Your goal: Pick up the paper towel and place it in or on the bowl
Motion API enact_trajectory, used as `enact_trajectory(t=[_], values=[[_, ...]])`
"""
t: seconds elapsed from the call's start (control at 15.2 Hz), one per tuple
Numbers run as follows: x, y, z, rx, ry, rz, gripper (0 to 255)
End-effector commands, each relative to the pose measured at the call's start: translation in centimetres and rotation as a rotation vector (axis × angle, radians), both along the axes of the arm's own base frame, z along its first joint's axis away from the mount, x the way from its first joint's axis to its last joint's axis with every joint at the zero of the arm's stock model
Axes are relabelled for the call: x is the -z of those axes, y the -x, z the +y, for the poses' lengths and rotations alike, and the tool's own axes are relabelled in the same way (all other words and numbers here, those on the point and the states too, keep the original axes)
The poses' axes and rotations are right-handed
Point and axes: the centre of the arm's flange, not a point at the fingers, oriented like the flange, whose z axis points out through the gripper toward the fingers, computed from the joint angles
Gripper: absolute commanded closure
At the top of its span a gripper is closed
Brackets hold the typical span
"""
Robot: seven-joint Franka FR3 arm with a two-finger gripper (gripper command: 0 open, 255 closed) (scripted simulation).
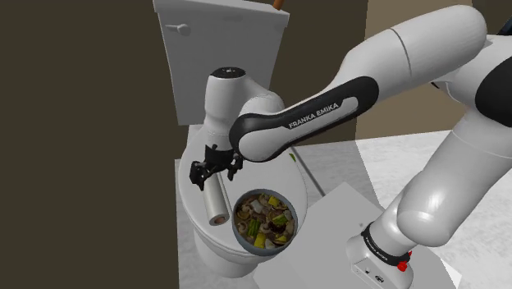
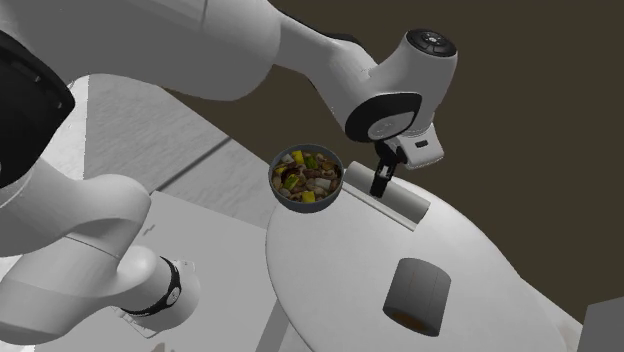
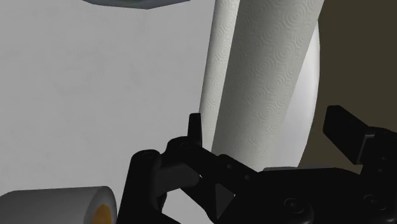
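Gripper [image 1: 215, 171] over towel [image 1: 215, 201] on toilet lid [image 1: 189, 207]
Fingers apart, straddling the roll, not clamped; bowl [image 1: 243, 240] just beside; arm [image 1: 320, 115] reads "FRANKA EMIKA"

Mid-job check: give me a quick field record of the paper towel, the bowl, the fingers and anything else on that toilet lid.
surface: closed toilet lid
paper towel: roll lying on its side on the lid beside the bowl, not lifted
bowl: on the lid, full of mixed food
gripper: down over one end of the roll
fingers: open, one on each side of the roll; contact unclear
other: grey roll with orange core, on the lid, apart from both
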Motion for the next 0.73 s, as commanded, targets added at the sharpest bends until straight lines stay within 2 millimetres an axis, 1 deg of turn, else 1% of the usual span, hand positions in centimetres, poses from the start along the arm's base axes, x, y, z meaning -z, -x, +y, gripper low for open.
enact_trajectory(t=[0.0, 0.4, 0.66], values=[[0.9, -0.1, 0.7, 0.003, -0.001, -0.005, 0], [3.9, -0.1, 0.8, 0.003, -0.001, -0.005, 0], [3.9, -0.1, 0.8, 0.003, -0.001, -0.005, 0]])
